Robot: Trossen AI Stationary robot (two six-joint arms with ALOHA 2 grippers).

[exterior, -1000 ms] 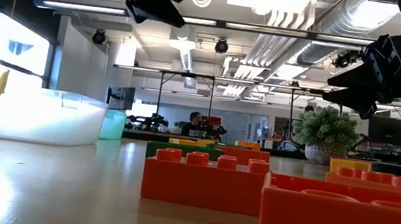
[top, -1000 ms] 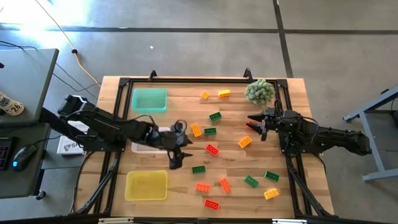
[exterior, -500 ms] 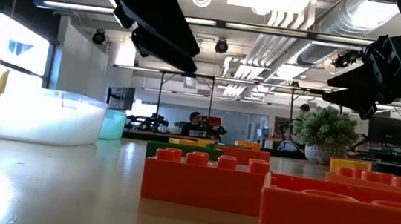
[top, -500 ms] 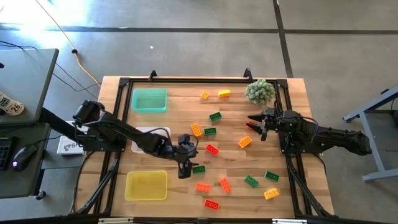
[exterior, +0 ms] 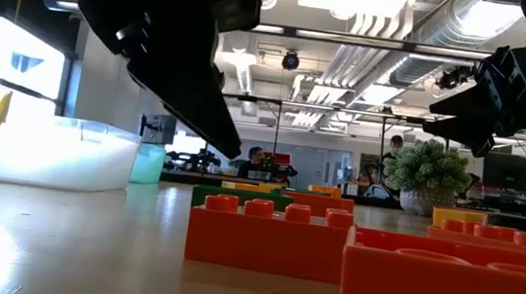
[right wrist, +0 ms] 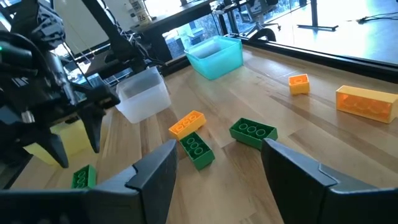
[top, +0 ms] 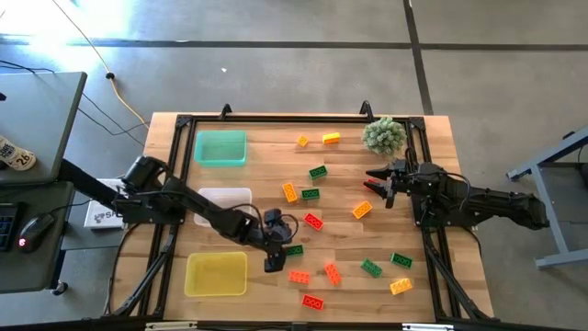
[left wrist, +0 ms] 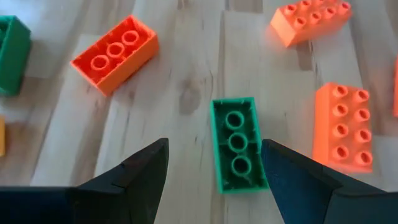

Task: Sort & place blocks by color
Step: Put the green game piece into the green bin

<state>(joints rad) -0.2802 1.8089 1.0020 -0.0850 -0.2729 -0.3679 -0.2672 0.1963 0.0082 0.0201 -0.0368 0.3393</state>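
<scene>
Your left gripper point(left wrist: 214, 163) hangs with jaws spread over a green block point(left wrist: 237, 145) mid-desk; your right gripper point(top: 378, 184) waits right, jaws spread.

overhead, table-level, two wrist cameras, shared table point(top: 276, 165)

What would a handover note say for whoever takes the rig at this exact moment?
Left gripper: open, empty, poised over a green block near the table's front middle, not yet gripping.
Right gripper: open, empty, waiting beside the plant.
Blocks: all lie loose on the wood.
Trays: the green tray, clear tray and yellow tray show no blocks in them.
Done: nothing sorted.
Left: every block; probably start with the green one under the left gripper.
</scene>
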